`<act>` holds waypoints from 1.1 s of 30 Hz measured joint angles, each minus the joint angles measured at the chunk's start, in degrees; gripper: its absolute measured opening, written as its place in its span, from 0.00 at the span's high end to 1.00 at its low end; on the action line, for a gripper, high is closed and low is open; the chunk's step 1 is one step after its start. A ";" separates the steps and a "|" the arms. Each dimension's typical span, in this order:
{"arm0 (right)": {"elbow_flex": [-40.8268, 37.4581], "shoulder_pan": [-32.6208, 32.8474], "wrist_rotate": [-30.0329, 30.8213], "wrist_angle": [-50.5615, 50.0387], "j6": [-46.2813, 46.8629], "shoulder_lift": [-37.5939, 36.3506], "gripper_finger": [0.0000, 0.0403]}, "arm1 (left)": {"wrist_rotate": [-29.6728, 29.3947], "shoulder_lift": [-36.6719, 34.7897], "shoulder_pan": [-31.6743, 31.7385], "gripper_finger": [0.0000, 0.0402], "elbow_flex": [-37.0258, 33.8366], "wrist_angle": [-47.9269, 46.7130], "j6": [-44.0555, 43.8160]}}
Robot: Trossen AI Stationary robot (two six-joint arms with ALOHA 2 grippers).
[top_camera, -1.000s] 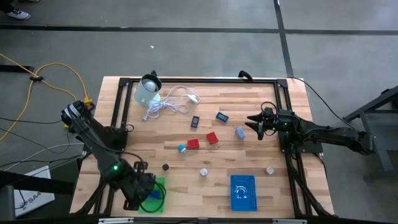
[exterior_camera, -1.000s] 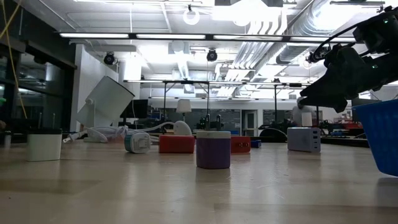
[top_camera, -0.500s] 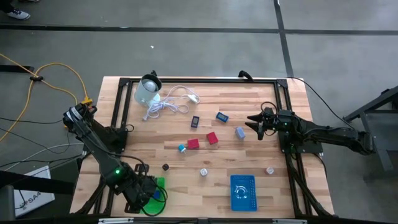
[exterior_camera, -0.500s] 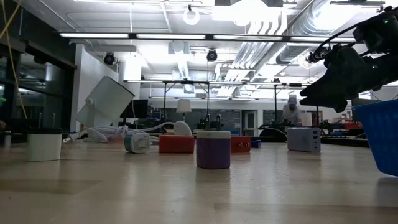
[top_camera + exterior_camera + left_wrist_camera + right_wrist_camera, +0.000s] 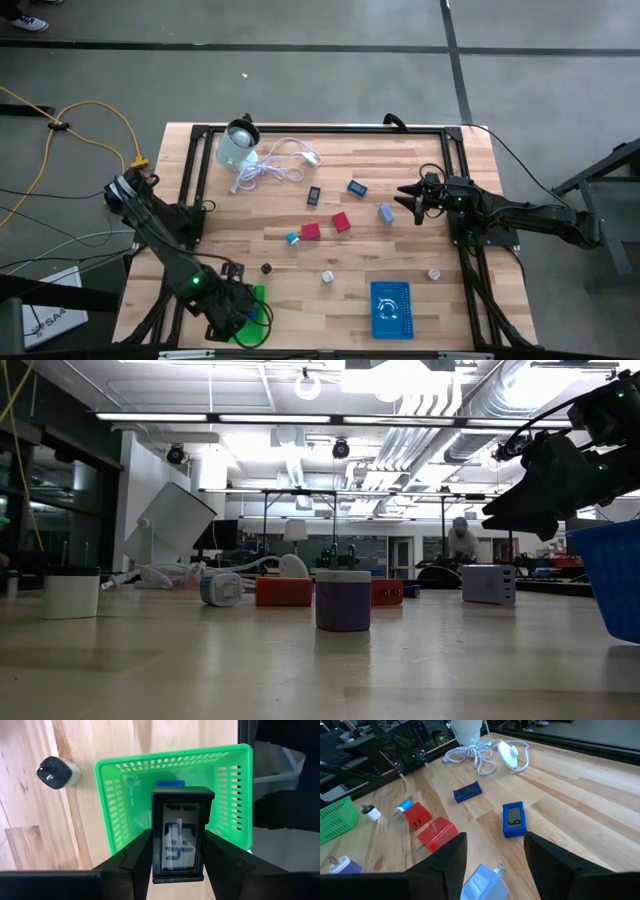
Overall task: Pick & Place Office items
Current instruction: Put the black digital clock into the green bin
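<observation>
Left wrist view shows your left gripper (image 5: 177,851) clamping a black timer (image 5: 178,841) above the green basket (image 5: 115,810); right gripper (image 5: 495,857) gapes open.

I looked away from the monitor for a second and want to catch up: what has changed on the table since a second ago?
The left gripper, shut on a small black digital clock, has shifted slightly over the green plastic basket at the table's near left corner; its elbow moved a little too. The clock is not released. The right gripper stays beside the pale blue plug adapter. The items on the wooden table lie as before.
</observation>
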 joint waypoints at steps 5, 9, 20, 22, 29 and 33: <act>0.00 0.00 0.00 0.02 0.00 -0.01 0.54 | -0.05 1.67 0.05 0.63 -0.03 -0.07 0.02; 0.00 0.01 0.02 0.02 0.00 0.00 0.54 | -0.16 2.71 0.03 0.63 -0.59 0.46 0.03; 0.00 0.00 0.02 0.02 0.00 -0.02 0.54 | 0.59 6.28 0.03 0.63 -5.66 10.12 -0.23; 0.01 0.01 0.00 0.02 0.00 -0.01 0.54 | 1.46 6.98 -0.06 0.63 -6.65 12.32 -0.26; -0.01 -0.01 0.02 0.00 0.00 -0.02 0.54 | 3.39 10.00 -0.77 0.63 -7.39 16.98 -0.45; 0.01 0.01 0.02 0.02 0.00 0.00 0.54 | 3.53 10.60 -1.32 0.63 -7.39 17.97 -2.26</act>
